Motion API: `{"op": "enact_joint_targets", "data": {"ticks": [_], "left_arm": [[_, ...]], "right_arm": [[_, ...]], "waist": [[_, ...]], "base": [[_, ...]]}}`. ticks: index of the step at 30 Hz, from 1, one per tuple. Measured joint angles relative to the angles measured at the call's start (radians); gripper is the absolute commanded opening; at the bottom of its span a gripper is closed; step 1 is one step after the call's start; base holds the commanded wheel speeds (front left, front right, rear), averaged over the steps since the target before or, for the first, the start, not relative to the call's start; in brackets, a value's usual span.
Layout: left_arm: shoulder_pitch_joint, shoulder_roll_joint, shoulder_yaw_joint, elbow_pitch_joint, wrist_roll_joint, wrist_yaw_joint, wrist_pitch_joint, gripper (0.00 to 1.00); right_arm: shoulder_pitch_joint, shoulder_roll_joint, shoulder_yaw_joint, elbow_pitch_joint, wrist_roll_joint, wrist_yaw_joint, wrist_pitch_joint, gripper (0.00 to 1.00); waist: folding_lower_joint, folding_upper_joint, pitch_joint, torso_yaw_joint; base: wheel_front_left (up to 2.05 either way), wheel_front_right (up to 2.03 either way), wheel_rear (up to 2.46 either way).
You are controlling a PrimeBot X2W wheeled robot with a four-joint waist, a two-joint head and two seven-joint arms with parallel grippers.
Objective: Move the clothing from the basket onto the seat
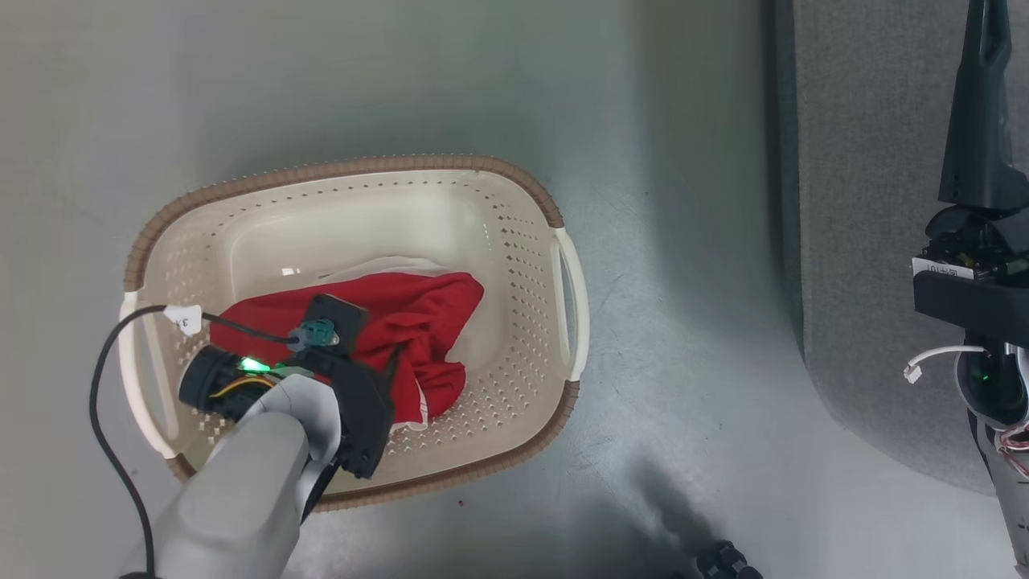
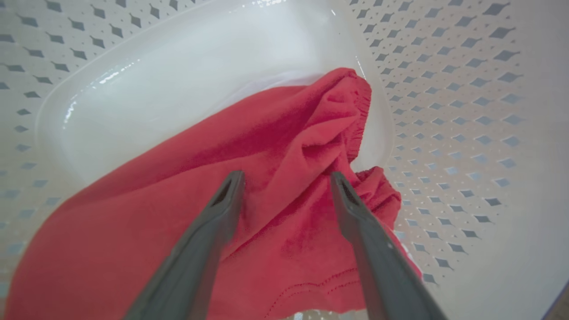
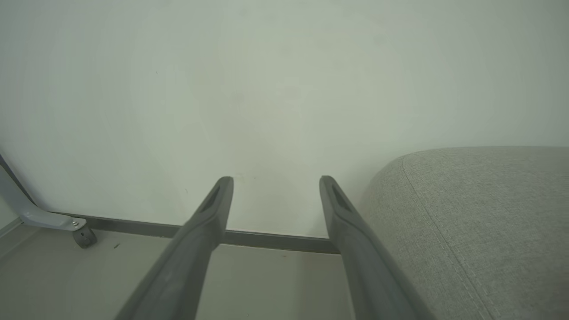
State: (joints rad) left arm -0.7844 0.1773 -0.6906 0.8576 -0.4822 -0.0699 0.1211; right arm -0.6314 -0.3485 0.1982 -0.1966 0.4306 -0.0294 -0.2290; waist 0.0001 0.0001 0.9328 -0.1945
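The clothing (image 1: 418, 318) is seen lying crumpled on the bottom of the basket (image 1: 526, 265), gathered toward the near and right part of it, while the far left of the glossy bottom is left bare. It is a soft, bright red fabric. A white panel is shown along its far edge in the head view, and a thin white edge at its near side. In the left wrist view a puckered, gathered hem is seen at the top of one raised fold, a line of stitching runs close to the lower edge, and a second bunched lobe lies against the perforated wall. The basket itself is cream-white with a brown rim and pale side handles, and it stands on the grey floor (image 1: 683, 362). The left gripper (image 2: 286, 178) is reached down into the basket from the near left, released and spread wide, with the raised red fold lying between its two dark fingers (image 2: 209, 231). Nothing is pinched, and whether the tips touch the cloth cannot be told. A black cable (image 1: 96, 402) is looped beside that arm. The seat (image 1: 868, 201) — grey, finely woven, with a rounded corner — is at the right, well apart from the basket, with bare floor between them. The right gripper (image 3: 275, 180) is held beside the seat's corner, its fingers (image 3: 355, 249) parted and empty, pointed toward a pale wall (image 3: 266, 89) — a small caster (image 3: 84, 235) is seen low at the wall's foot.
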Motion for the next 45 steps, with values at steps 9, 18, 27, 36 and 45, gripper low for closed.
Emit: {"op": "enact_joint_targets", "data": {"ticks": [9, 18, 27, 36, 45], "left_arm": [[-0.053, 0.0, -0.024, 0.079, 0.046, 0.026, 0.018, 1.0], [-0.081, -0.008, -0.084, 0.146, 0.104, 0.027, 0.068, 1.0], [-0.104, -0.007, -0.096, 0.183, 0.117, 0.036, 0.069, 0.0], [-0.104, -0.024, -0.078, 0.195, 0.102, 0.016, 0.02, 0.0], [-0.103, -0.048, -0.058, 0.197, 0.061, -0.004, -0.056, 0.0]], "right_arm": [[-0.013, 0.003, 0.001, -0.016, -0.003, -0.002, -0.001, 1.0], [-0.013, 0.009, 0.006, -0.012, -0.009, -0.006, -0.001, 1.0], [-0.013, 0.012, 0.005, -0.002, -0.009, -0.006, -0.003, 1.0], [-0.011, 0.013, 0.001, 0.018, -0.009, -0.006, -0.01, 1.0], [-0.009, 0.013, -0.011, 0.042, -0.009, -0.006, -0.012, 1.0]], "waist": [[-0.0001, -0.0001, 0.02, -0.025], [-0.0001, -0.0001, 0.028, -0.036], [-0.0001, -0.0001, 0.025, -0.037], [-0.0001, -0.0001, 0.007, -0.031], [-0.0001, -0.0001, -0.037, -0.019]], "base": [[0.0, 0.0, 0.0], [0.0, 0.0, 0.0], [0.0, 0.0, 0.0], [0.0, 0.0, 0.0], [0.0, 0.0, 0.0]]}}
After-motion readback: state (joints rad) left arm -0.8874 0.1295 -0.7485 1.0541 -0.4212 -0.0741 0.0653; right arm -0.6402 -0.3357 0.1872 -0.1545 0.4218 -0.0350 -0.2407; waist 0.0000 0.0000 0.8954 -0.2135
